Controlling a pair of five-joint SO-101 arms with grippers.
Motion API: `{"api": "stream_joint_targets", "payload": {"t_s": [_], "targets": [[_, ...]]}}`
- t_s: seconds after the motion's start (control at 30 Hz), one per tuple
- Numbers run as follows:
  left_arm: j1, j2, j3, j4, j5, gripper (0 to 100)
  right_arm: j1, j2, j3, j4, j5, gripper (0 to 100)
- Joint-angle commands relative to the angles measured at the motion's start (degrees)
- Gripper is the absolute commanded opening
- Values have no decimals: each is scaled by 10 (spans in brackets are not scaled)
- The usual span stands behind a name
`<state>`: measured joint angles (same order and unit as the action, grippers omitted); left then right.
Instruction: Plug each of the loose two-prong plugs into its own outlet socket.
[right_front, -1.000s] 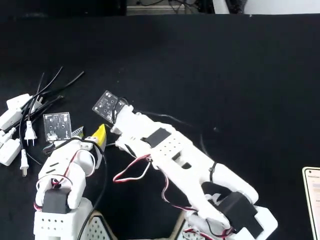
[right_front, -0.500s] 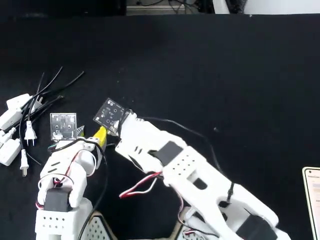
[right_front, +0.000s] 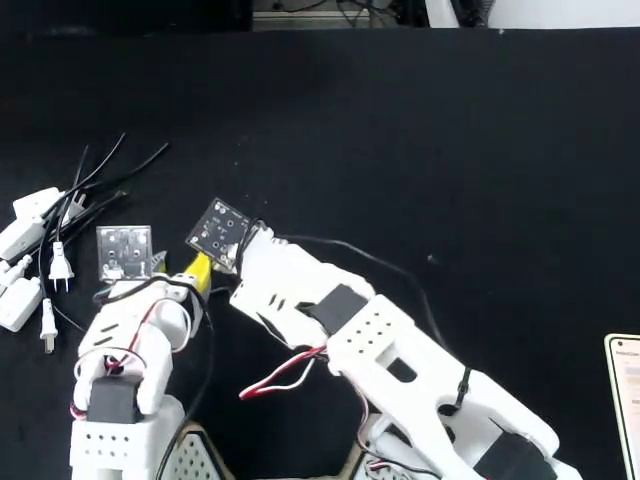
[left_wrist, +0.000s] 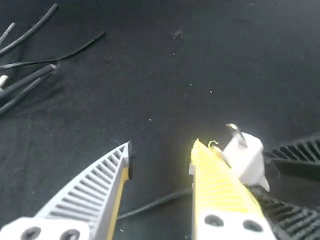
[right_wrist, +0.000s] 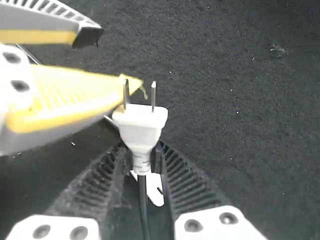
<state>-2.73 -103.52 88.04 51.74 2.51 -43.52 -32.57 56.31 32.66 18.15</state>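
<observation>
Between the right gripper's (right_wrist: 142, 150) pinched fingers sits the white plug (right_wrist: 140, 124), clamped low on its body w/ both prongs bare and aimed fwd, prob. so it can go straight into a socket. The left gripper (left_wrist: 160, 150) is partly open, its yellow finger (right_wrist: 65, 97) just beside the prongs, apparently to steady or take it. The outlet blocks (right_front: 20, 235) and other loose plugs (right_front: 58, 262) lie well apart, out past the left arm.

left gripper (left_wrist: 161, 145): fingers (left_wrist: 95, 187) apart | right gripper (right_wrist: 141, 147): fingers (right_wrist: 190, 185) clamped
</observation>
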Motion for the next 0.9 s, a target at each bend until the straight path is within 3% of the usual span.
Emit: {"api": "stream_joint_targets", "payload": {"t_s": [0.0,0.27,0.33,0.5,0.87], "targets": [[-18,-3,-58,3,-4,206,-16,-18,-4,4,-2,11],[51,-3,-104,33,14,206,-17,-18,-4,6,-2,11],[63,-3,-91,33,-13,206,-17,-19,-4,7,-2,11],[62,-3,-18,-22,-78,204,-17,-23,0,8,-2,11],[32,-3,34,-68,-83,206,-18,-65,6,27,-20,11]]}}
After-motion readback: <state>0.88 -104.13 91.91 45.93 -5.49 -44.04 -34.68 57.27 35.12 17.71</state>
